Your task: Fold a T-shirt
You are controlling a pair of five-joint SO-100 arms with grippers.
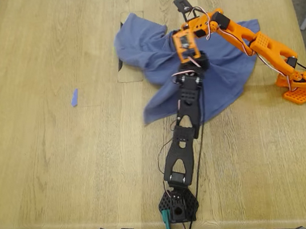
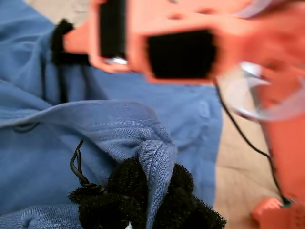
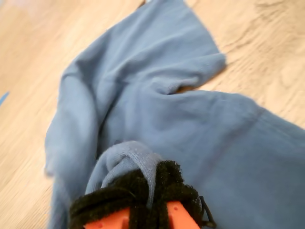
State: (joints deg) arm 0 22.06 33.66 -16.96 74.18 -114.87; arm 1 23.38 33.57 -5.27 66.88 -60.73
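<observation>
Both grippers are clamped on cloth. My first gripper (image 2: 147,200), on the black arm, has its fuzzy black pads closed on a ribbed hem of the T-shirt (image 2: 119,129), which runs up between the pads. My second gripper (image 3: 152,195), on the orange arm, pinches a rounded roll of the same fabric between similar black padding. In the exterior view the two grippers (image 1: 189,57) meet almost touching over the middle of the garment, the orange wrist directly above the black one.

The T-shirt (image 1: 217,82) lies crumpled on the wooden table (image 1: 62,162), spreading out beneath and to both sides of the grippers. One sleeve (image 3: 190,62) reaches away from my second gripper, flat on the wood. No chest print shows.

Judgement: the step in hand is gathering and lifting the fabric, ahead of any proper fold. No neat crease is formed yet, so the task looks early. The next move calls for drawing the two held points apart to spread the cloth flat, keeping both grips firm and the arms clear of each other, given how close they stand.

Materials: soft periwinkle knit, matte, with stitched double hems; it drapes in loose, rounded folds. The table is pale, straight-grained wood. A small blue scrap (image 1: 74,97) lies well apart from the grippers, toward the exterior view's left.
</observation>
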